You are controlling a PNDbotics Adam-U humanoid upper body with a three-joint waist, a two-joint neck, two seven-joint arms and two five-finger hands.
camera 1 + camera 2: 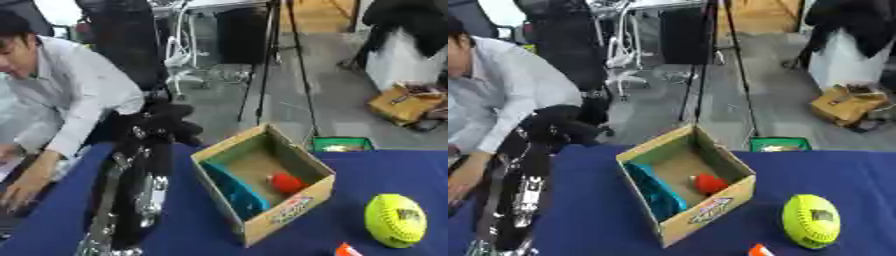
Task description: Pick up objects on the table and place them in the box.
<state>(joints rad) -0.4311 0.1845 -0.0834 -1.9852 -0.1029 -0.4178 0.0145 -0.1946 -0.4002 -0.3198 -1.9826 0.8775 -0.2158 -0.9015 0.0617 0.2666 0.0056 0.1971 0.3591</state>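
Two items, one red (285, 183) and one teal (234, 192), are seen inside the box (289, 212); a yellow ball (395, 220) is left on the table (385, 170). Left hand (171, 125) is raised; finger state cannot be told.

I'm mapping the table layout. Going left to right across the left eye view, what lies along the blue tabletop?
Robot's left arm → cardboard box, holding a teal thing and a red thing → small orange thing at the bottom edge → yellow-green ball.
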